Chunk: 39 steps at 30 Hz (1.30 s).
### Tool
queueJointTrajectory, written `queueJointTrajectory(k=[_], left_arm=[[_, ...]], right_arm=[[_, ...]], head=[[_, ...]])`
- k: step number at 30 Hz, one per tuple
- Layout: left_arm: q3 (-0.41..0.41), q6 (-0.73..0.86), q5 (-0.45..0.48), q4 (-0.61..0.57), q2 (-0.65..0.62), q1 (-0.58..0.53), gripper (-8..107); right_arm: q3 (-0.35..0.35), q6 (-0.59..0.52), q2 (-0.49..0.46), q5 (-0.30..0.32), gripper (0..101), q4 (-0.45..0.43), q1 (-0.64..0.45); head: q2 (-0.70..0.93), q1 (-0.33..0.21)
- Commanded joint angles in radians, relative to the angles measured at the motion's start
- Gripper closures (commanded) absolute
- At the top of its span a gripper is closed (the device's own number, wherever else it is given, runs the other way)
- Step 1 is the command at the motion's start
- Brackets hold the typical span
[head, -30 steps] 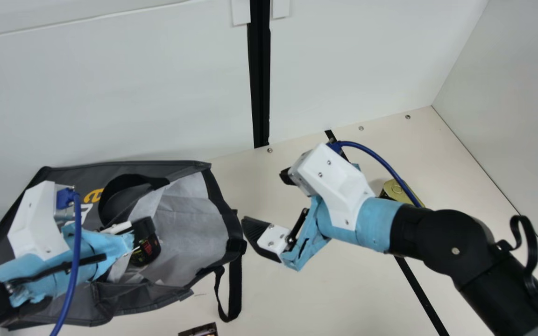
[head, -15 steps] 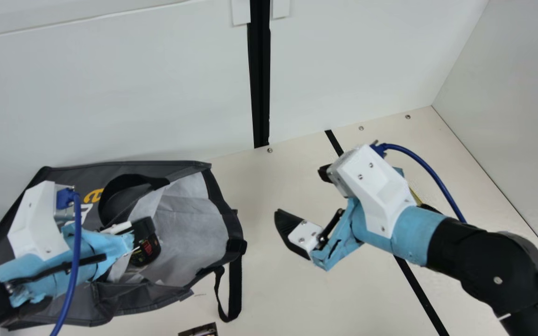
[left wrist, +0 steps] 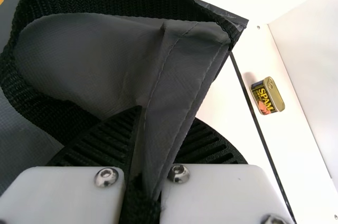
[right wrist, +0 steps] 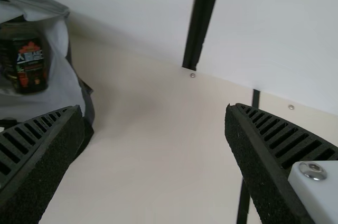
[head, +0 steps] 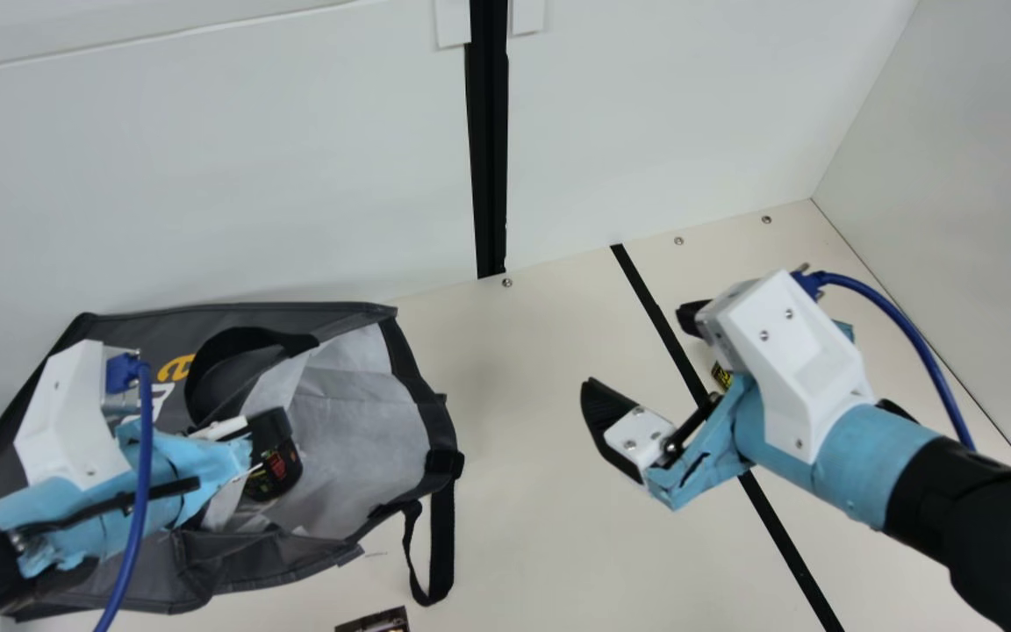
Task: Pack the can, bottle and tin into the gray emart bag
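Right gripper [head: 635,349]: hovering over the table [head: 523,527], fingers spread apart, grasping nothing.
Left gripper [head: 218,456]: clenching a fold of the gray bag [head: 361,439].
Bag's inside: cradling a dark labelled container [head: 276,476].
Tin [left wrist: 268,97]: sitting just beyond the black strip [head: 786,531], well apart from the bag.

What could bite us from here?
Left gripper pinches only a fold of the gray bag; if it slips, the mouth could sag.
Bottle sits near the open mouth, so a tug might bring it out.
Right gripper is open near the tin, mostly covered by its arm in the main view; a misjudged grab could knock it.
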Motion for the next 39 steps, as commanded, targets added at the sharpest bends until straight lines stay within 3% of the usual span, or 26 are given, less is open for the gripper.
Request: queueJointTrajectory(k=[1, 22, 30, 39], left_arm=[[0.0, 0.0, 0.0, 0.0, 0.0, 0.0, 89], [0.0, 0.0, 0.0, 0.0, 0.0, 0.0, 89], [0.0, 0.0, 0.0, 0.0, 0.0, 0.0, 89], [0.0, 0.0, 0.0, 0.0, 0.0, 0.0, 89]], right_arm=[[-0.004, 0.012, -0.009, 0.005, 10, -0.019, -0.017], [-0.078, 0.26, -0.079, 0.084, 10, -0.308, -0.156], [-0.137, 0.375, -0.084, 0.171, 10, -0.438, -0.164], [-0.219, 0.48, -0.077, 0.311, 10, -0.57, -0.147]], head=[[-0.001, -0.023], [-0.001, -0.023], [-0.001, -0.023], [-0.001, -0.023]])
